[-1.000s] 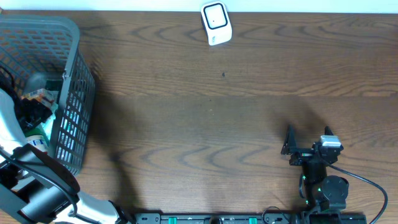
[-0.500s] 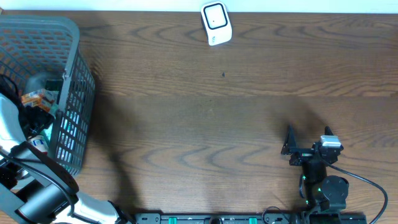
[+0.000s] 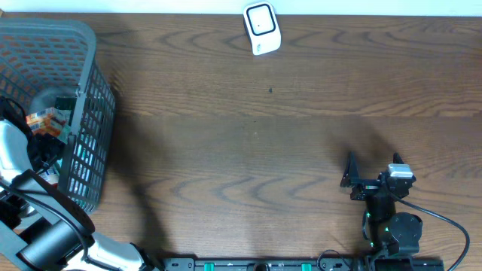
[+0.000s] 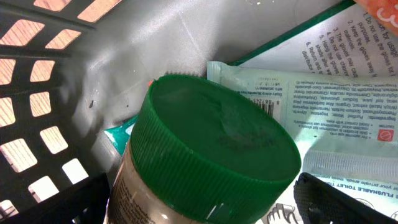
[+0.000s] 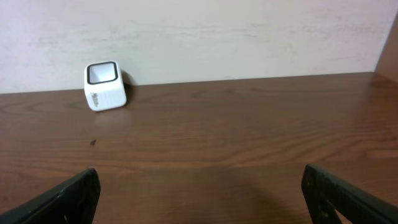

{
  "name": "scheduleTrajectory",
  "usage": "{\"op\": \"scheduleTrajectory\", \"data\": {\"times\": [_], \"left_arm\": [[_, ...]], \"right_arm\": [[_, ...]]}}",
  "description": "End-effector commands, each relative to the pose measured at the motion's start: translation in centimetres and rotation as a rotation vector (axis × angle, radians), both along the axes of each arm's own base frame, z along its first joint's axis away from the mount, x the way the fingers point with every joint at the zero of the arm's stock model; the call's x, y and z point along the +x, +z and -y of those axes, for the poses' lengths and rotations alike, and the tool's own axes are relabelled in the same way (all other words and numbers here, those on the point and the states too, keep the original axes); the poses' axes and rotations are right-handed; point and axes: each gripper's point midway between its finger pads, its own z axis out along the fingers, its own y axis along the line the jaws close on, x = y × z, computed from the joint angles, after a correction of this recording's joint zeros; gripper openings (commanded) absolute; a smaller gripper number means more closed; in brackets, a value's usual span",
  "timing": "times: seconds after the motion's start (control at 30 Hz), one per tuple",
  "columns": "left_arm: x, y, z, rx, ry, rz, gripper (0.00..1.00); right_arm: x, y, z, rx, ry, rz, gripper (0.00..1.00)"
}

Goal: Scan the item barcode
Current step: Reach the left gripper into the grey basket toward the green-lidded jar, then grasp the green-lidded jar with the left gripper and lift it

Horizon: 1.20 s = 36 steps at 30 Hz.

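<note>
Inside basket (image 3: 94, 113), left fingers (image 4: 348, 199) shifted over jar (image 4: 217, 146)

Wooden table (image 3: 248, 143): basket (image 3: 89, 143), scanner (image 3: 261, 28)

A green-lidded jar (image 4: 217, 155) sits tilted inside the grey basket (image 3: 86, 128), resting on printed packets (image 4: 323, 106). The white scanner (image 3: 261, 27) stands on the desk (image 3: 248, 150), well apart from the basket.
</note>
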Motion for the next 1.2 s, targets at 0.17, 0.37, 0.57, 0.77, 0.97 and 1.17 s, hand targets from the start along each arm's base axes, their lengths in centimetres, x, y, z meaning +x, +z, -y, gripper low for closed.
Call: {"op": "scheduleTrajectory", "data": {"times": [0.17, 0.37, 0.57, 0.77, 0.97, 1.17], "left_arm": [[-1.0, -2.1, 0.6, -0.015, 0.007, -0.018, 0.90], [-0.8, -2.1, 0.4, -0.008, 0.006, -0.010, 0.73], [0.3, 1.0, -0.5, 0.047, 0.006, 0.054, 0.61], [2.0, 8.6, -1.8, 0.188, 0.004, 0.231, 0.60], [3.4, 20.1, -1.4, 0.371, -0.029, 0.540, 0.60], [4.3, 29.4, 3.0, 0.441, -0.168, 0.882, 0.60]], "right_arm": [[0.0, -0.1, 0.1, 0.012, -0.007, -0.001, 0.99], [0.0, -0.1, 0.1, 0.012, -0.007, -0.001, 0.99], [0.0, -0.1, 0.1, 0.012, -0.007, -0.001, 0.99], [0.0, -0.1, 0.1, 0.012, -0.007, -0.001, 0.99], [0.0, -0.1, 0.1, 0.012, -0.007, -0.001, 0.99], [0.0, -0.1, 0.1, 0.012, -0.007, -0.001, 0.99]]}}
